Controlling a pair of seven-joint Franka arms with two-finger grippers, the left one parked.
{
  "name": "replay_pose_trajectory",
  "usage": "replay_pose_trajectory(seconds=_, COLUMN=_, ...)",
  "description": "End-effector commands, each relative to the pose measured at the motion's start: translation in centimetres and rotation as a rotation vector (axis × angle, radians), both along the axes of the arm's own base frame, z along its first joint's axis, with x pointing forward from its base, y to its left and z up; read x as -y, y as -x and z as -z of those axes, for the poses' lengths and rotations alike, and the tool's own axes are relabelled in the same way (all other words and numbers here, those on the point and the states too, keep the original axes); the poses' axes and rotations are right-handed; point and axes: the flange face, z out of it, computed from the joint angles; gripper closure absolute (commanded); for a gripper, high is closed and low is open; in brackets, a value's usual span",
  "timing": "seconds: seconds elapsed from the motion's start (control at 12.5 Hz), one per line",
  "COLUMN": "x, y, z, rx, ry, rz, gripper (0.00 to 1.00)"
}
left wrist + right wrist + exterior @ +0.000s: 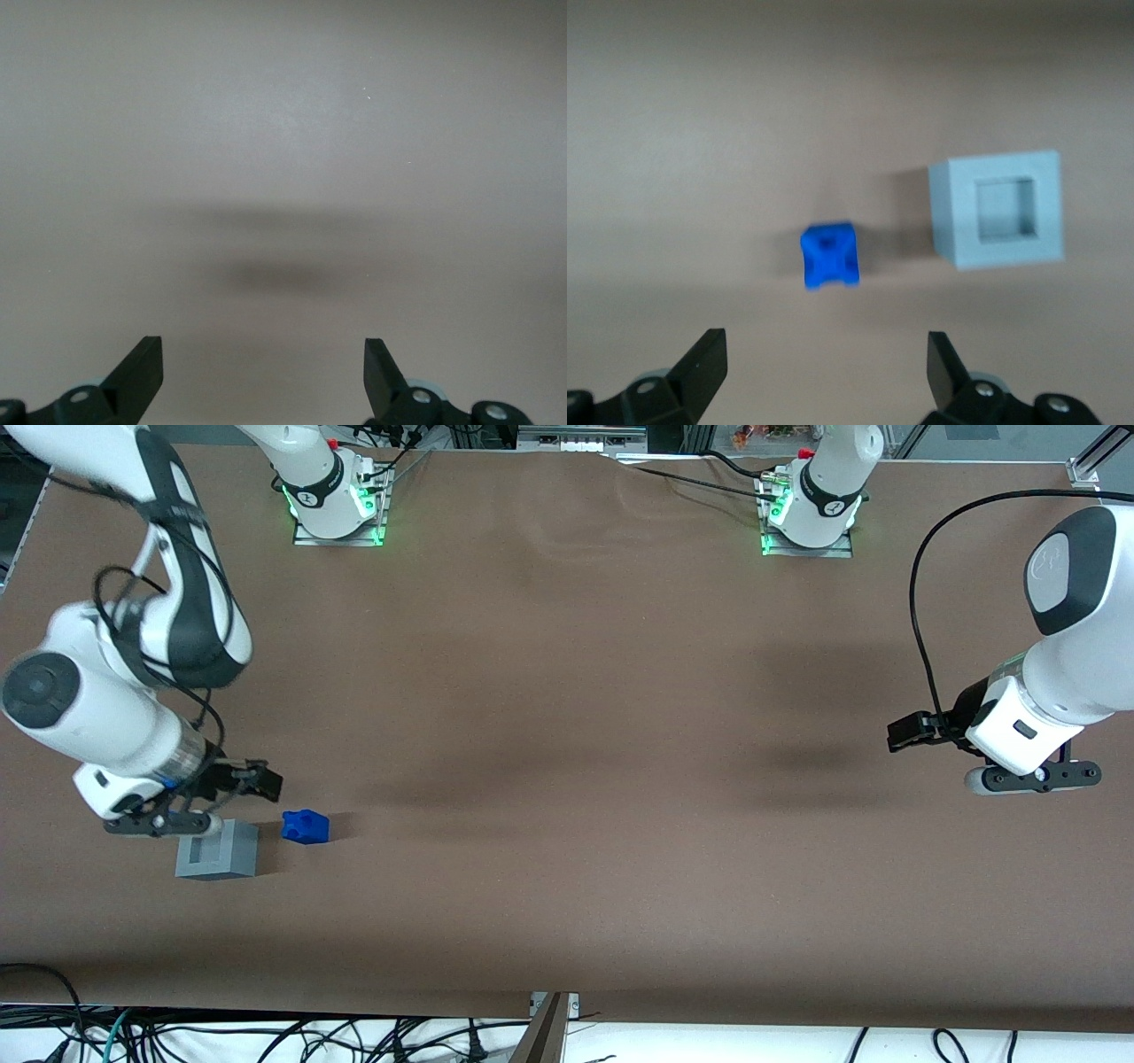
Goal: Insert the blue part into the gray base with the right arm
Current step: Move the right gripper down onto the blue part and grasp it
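The blue part (306, 826) lies on the brown table toward the working arm's end, a small gap apart from the gray base (217, 850) beside it. The base's square socket faces upward. My right gripper (190, 815) hovers over the table well above the gray base's height, a little farther from the front camera than the base. In the right wrist view the blue part (830, 256) and the gray base (953, 212) both lie ahead of the gripper (824, 350). Its fingers stand wide open with only bare table between them.
Two arm bases (335, 491) (811, 509) with green lights are bolted along the table's edge farthest from the front camera. Loose cables (266, 1036) lie below the nearest edge. The brown table cover (567, 779) stretches toward the parked arm's end.
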Motion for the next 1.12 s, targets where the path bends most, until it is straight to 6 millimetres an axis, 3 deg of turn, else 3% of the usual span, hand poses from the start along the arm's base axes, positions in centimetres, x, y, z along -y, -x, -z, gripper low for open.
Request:
replay_pose_trajectory(seconds=0.0, x=0.0, y=-1.6, z=4.6, rx=0.041, ry=-0.018, rz=-0.010, gripper=0.00)
replay_pose_trajectory(seconds=0.32, x=-0.1, y=-1.8, z=8.4, rx=0.031, ry=-0.018, rz=-0.015, gripper=0.00)
replay_pose_trajectory(seconds=0.88, x=-0.2, y=-1.5, z=12.2, rx=-0.009, ry=-0.014, rz=-0.071, gripper=0.00)
replay_pose_trajectory(seconds=0.96, x=-0.3, y=-1.5, z=12.3, rx=-0.011, ry=-0.014, rz=-0.073, gripper=0.05)
replay_pose_trajectory(seconds=1.04, x=-0.3, y=-1.5, z=12.3, rx=-0.012, ry=-0.014, rz=-0.074, gripper=0.32)
